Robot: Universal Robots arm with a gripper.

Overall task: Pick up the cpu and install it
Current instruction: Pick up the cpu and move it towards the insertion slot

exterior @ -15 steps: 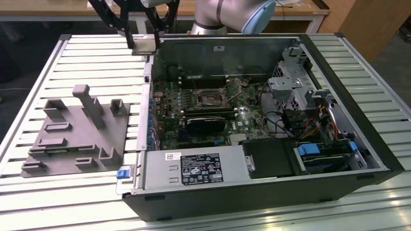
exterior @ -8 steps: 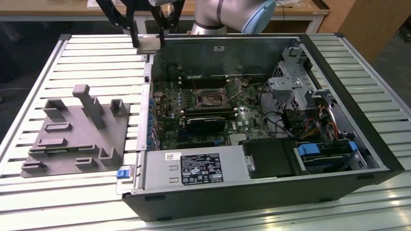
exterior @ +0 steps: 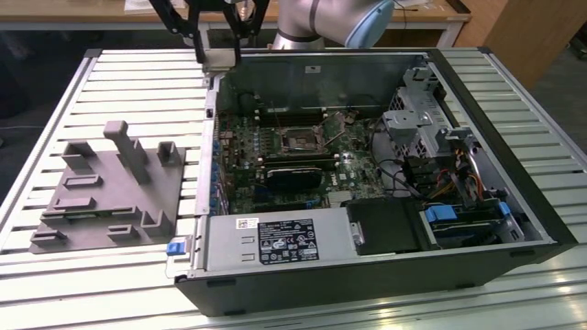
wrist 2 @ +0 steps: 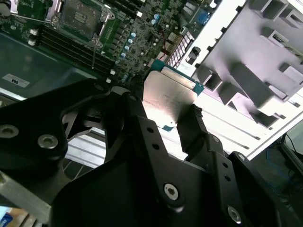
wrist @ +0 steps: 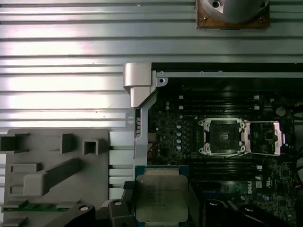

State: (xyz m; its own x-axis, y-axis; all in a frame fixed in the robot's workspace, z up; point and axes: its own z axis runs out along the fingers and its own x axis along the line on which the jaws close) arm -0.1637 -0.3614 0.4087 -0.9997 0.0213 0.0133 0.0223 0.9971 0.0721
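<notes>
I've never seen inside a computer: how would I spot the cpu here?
Start at the big open computer case. Above its far-left corner in the exterior view, the black claw grips the cpu. It is a small flat square with a silvery top, unlike the dark socket frame inside the case or the large grey fixture plate beside it.

I count one computer case [exterior: 367, 289], lying open mid-frame in the exterior view, and one grey fixture plate [exterior: 101, 206] at the exterior view's left. There is one robot arm [exterior: 321, 20], one gripper [wrist 2: 161, 118] with two fingers [wrist 2: 194, 127], one cpu [wrist: 161, 198], one motherboard [exterior: 275, 137] and one socket [wrist: 223, 137].
</notes>
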